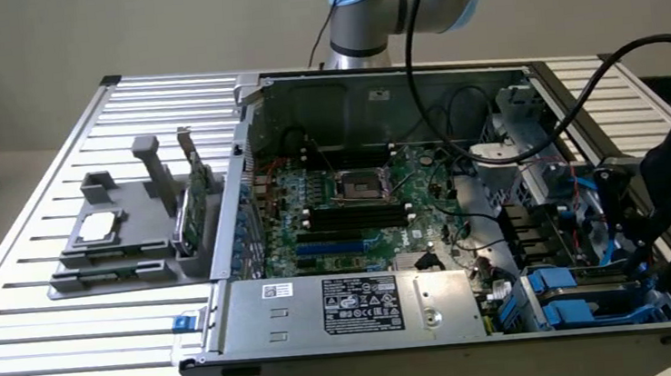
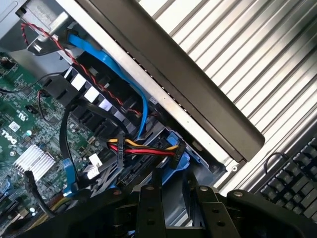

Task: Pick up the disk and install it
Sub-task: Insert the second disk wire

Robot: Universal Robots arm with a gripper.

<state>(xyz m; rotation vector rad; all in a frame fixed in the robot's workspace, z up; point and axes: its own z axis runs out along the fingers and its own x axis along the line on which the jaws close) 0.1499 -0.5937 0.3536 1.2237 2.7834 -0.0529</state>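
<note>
The disk (image 2: 174, 182) shows as a blue-framed edge between the two black fingers (image 2: 148, 203) in the wrist view. My gripper (image 2: 173, 191) is part open at it, low in the drive bay at the corner of the open computer case (image 2: 198, 104). In the exterior view the gripper (image 1: 635, 233) hangs over the bay at the case's right front corner, with a blue edge of the disk (image 1: 608, 242) beside it. Most of the disk's body is hidden by the fingers and the bay.
A red, yellow and black power cable (image 2: 143, 147) and a blue data cable (image 2: 142, 106) cross the bay just ahead of the fingers. More blue carriers (image 1: 565, 306) sit low in the bay. A grey holder (image 1: 111, 262) with a silver chip (image 1: 97, 228) and a green card (image 1: 199, 200) stands at the exterior view's left. A keyboard (image 2: 297, 181) lies outside the case.
</note>
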